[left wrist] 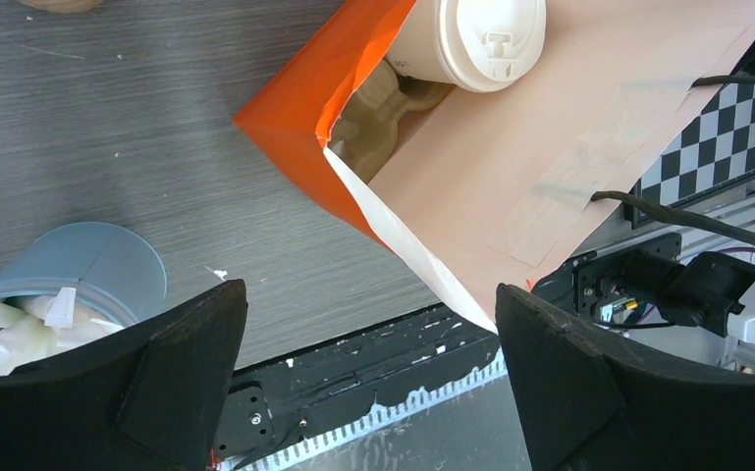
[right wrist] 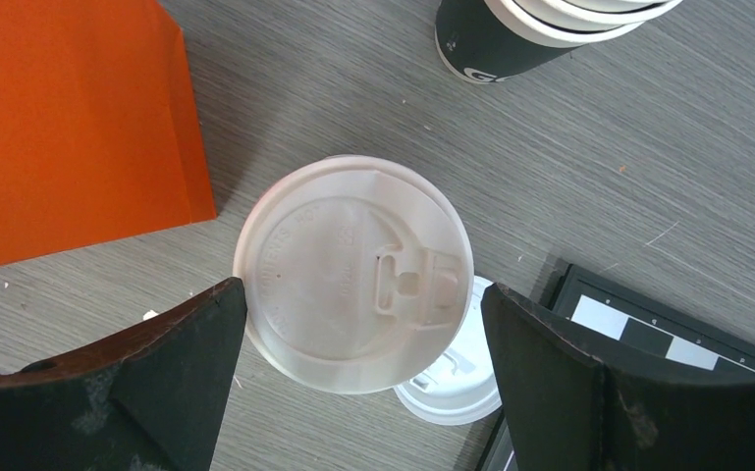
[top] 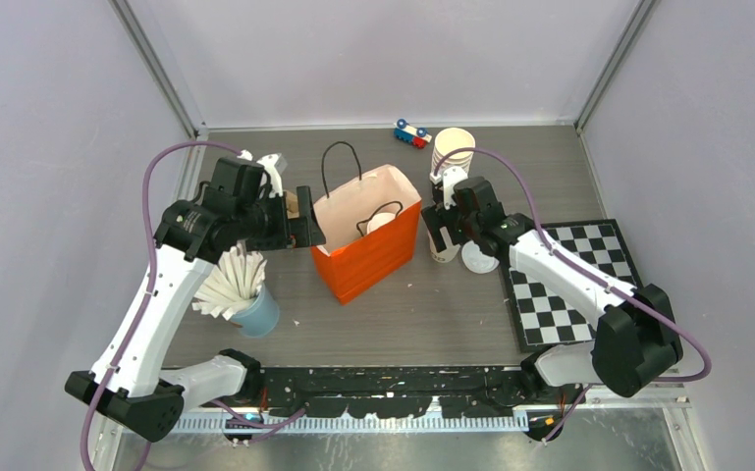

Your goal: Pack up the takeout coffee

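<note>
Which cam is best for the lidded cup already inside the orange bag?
Left wrist: the lidded cup shows plainly inside the orange bag. Top external shows a sliver; right wrist shows only the bag's outside.

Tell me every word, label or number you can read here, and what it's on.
"G": a white letter, the rest cut off, on the dark cup.
Raised lettering on the lid of the takeout coffee: too faint to read.
Orange bag and checkered board: no text visible.
</note>
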`<state>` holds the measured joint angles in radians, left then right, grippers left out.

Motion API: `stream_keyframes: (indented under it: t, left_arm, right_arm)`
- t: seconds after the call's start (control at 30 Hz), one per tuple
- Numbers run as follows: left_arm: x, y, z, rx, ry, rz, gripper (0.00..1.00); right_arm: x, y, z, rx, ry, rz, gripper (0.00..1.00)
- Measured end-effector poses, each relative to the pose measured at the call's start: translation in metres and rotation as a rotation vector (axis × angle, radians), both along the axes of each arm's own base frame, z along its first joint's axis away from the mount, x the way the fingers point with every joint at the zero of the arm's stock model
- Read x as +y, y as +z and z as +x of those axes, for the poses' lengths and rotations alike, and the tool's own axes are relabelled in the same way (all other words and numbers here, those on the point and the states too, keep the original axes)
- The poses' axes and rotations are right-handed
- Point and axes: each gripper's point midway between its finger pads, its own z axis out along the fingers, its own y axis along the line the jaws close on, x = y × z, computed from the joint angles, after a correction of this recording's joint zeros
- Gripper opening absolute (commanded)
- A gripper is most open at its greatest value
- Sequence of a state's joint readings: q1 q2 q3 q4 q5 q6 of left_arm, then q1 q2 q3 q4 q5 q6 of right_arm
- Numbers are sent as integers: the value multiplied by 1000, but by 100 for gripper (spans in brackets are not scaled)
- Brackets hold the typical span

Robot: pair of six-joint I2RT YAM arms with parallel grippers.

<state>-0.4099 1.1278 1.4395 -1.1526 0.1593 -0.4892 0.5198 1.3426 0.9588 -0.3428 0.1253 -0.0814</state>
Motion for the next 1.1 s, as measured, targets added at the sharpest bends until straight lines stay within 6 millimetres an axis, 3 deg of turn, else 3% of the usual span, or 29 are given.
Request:
stream_keyframes:
  t: [0.33, 0.53, 1.1]
  left_arm:
    - [0, 0, 1, -1, 1, -1, 99]
    - [-1, 0, 1, 1, 5, -4, 98]
    - [-4, 1, 1, 29, 60, -49, 79]
  right_arm:
    - [2, -2, 2, -7, 3, 8, 83]
    - [2, -2, 3, -10, 3, 9, 84]
    - [2, -1, 2, -12, -4, 17, 73]
